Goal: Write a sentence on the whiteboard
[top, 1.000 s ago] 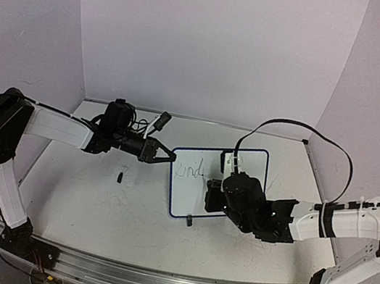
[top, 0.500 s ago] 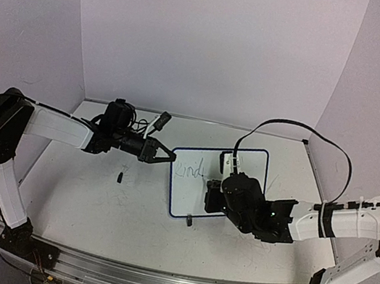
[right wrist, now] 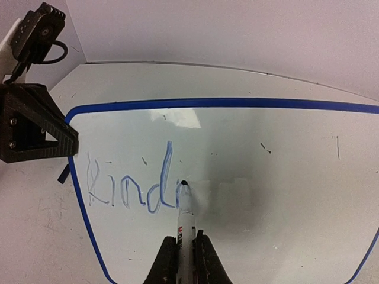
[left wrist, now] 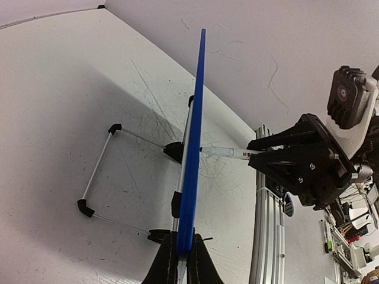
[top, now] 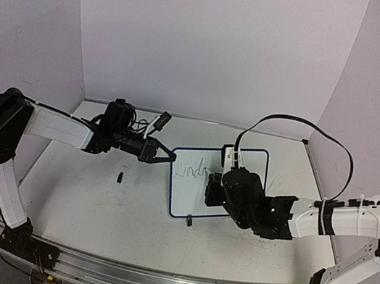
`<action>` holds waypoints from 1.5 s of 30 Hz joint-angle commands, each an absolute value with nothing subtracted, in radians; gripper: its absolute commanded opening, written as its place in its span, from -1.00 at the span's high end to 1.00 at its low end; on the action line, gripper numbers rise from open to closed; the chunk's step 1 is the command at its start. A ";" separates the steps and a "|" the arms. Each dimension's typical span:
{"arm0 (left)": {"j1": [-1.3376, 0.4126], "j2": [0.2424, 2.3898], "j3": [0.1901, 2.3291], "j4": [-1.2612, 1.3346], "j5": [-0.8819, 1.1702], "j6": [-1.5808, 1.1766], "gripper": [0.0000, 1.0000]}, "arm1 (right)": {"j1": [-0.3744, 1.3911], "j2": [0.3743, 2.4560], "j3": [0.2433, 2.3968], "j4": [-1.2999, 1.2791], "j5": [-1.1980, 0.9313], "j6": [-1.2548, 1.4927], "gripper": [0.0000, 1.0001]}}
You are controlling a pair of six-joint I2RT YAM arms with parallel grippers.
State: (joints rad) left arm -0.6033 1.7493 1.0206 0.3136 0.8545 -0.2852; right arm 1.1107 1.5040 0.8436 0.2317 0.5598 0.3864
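The whiteboard [top: 184, 196], white with a thin blue frame, stands tilted at mid table. My left gripper [top: 170, 158] is shut on its left edge; in the left wrist view the fingers [left wrist: 183, 260] clamp the blue frame [left wrist: 195, 136]. My right gripper [right wrist: 186, 251] is shut on a white marker [right wrist: 187, 222] whose dark tip touches the board [right wrist: 284, 177]. The sentence [right wrist: 127, 189] reads "Kind" in thin blue strokes, with a fresh stroke at the tip. It also shows in the top view [top: 191, 170]. The right gripper [top: 212, 190] hangs over the board's middle.
A small black piece [top: 121, 174] lies on the table left of the board, and another [top: 189, 221] sits at its lower edge. A wire stand with black ends [left wrist: 98, 171] props the board from behind. An aluminium rail [top: 150, 282] runs along the near edge.
My right gripper has shifted slightly up along the board with the marker, and the writing has grown past "Kind" by one more stroke. The left arm has not moved.
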 commanded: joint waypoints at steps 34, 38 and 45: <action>-0.604 1.724 1.022 0.316 0.885 -0.281 1.00 | 1.107 1.476 0.770 0.175 0.549 0.493 1.00; -0.604 1.733 1.032 0.316 0.889 -0.284 1.00 | 1.107 1.457 0.791 0.186 0.552 0.476 1.00; -0.605 1.721 1.023 0.316 0.885 -0.281 1.00 | 1.103 1.395 0.779 0.257 0.510 0.441 1.00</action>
State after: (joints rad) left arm -0.6033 1.7493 1.0205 0.3138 0.8543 -0.2852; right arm 1.1105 1.4547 0.7887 0.2104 0.5212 0.4652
